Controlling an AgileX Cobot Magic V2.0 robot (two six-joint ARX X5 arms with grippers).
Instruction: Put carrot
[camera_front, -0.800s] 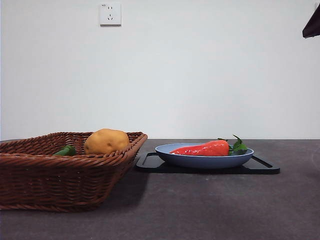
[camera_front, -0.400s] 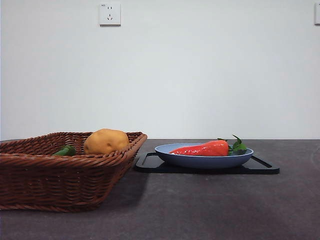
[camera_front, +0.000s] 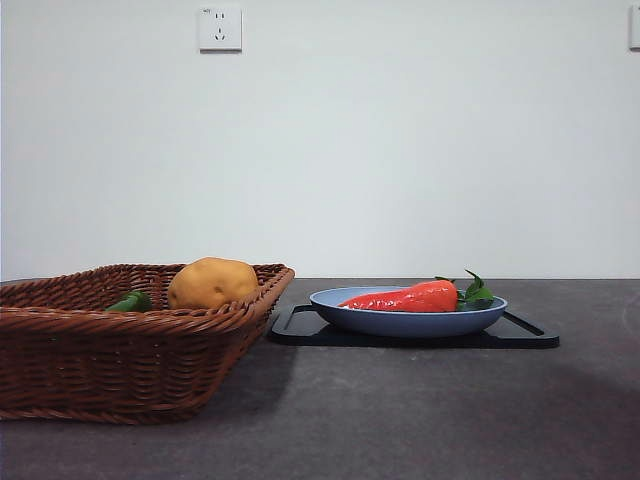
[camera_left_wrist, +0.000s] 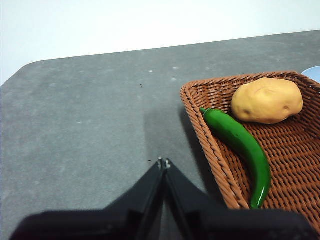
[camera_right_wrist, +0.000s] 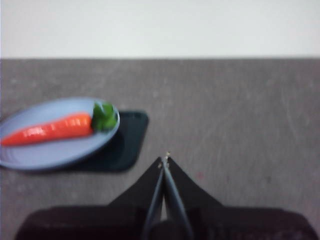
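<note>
The red-orange carrot with green leaves lies on a blue plate in the front view. It also shows in the right wrist view, on the plate. My right gripper is shut and empty, above the bare table, apart from the plate on its leaf side. My left gripper is shut and empty, above the table just outside the wicker basket. Neither gripper shows in the front view.
The brown wicker basket stands at the left and holds a yellow-brown potato and a green pepper. The plate rests on a black mat. A wall socket is on the white wall.
A black arm tip at the top right corner of the front view one second ago has gone out of view. The carrot, plate and basket have not moved.
</note>
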